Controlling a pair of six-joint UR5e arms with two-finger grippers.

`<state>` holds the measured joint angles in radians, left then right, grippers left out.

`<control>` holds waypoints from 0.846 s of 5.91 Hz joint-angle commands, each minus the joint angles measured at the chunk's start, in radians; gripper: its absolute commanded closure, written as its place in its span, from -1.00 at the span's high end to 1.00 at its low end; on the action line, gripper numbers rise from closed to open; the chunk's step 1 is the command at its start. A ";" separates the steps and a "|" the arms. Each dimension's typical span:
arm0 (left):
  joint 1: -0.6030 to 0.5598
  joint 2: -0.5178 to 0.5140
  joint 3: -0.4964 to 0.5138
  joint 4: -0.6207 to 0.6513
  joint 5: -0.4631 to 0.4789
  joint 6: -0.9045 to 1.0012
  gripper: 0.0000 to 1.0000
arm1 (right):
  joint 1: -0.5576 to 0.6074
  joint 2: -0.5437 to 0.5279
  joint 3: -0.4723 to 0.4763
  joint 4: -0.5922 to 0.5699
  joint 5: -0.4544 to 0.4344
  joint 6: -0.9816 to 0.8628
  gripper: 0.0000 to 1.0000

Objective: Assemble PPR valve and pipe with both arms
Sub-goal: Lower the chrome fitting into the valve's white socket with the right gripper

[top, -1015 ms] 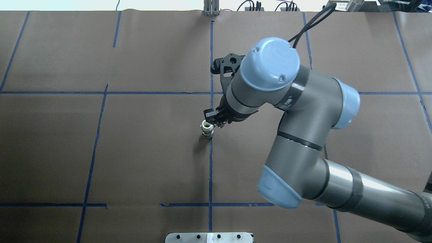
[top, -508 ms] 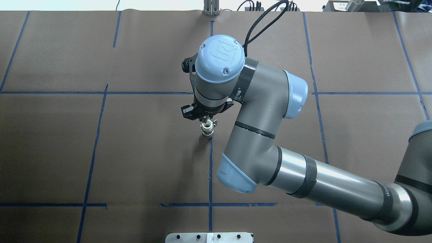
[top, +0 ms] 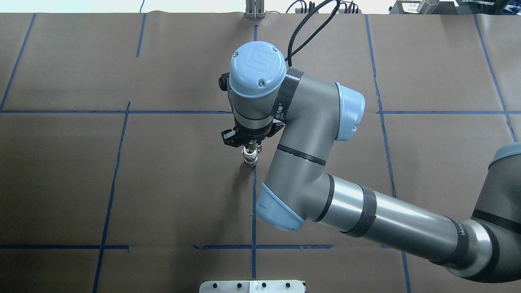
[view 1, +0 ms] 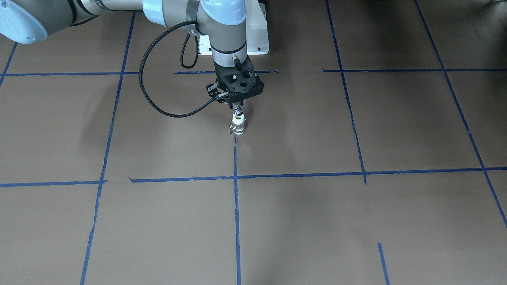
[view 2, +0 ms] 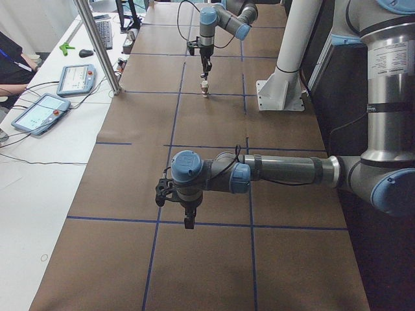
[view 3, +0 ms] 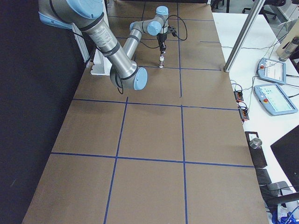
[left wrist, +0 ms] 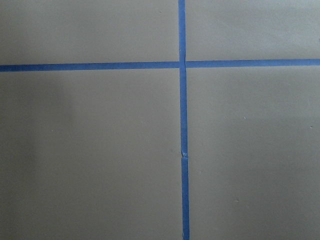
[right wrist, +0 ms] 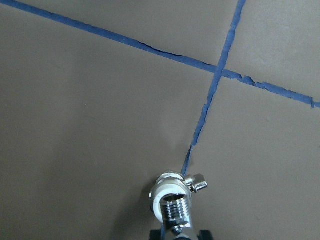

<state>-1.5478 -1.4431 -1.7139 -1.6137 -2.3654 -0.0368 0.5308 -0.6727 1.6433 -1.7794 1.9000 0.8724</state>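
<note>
Desk scene with the right arm at the valve.

The desk is covered in brown paper and marked into a grid by blue tape. The valve stands upright on the desk near the middle of the overhead view. It sits on one lengthwise tape line, between two crosswise lines and nearer the far one. It has a white body, a chrome base and a small chrome handle sticking out to one side.

The right arm reaches in from the right of the overhead view, with its wrist pointing straight down over the valve. The right hand has its fingers drawn together on a threaded pipe fitting. The fitting is a short chrome piece held upright directly on top of the valve's white opening. The right wrist view shows a dark fingertip on either side of the thread at the lower edge. A black cable loops from this wrist out over the desk.

The left arm appears only in the exterior left view, stretched level above the desk and well apart from the valve. Its left hand points downward high above the desk. Whether its fingers are apart or together cannot be told. The left wrist view shows only paper and a tape crossing.

A white pedestal stands at the desk's robot side.
</note>
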 commanded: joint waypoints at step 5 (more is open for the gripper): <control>0.000 0.000 0.002 0.000 -0.002 0.002 1.00 | -0.002 0.039 -0.066 -0.003 -0.006 -0.003 -1.00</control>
<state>-1.5478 -1.4435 -1.7123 -1.6137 -2.3659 -0.0363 0.5294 -0.6314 1.5794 -1.7821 1.8955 0.8698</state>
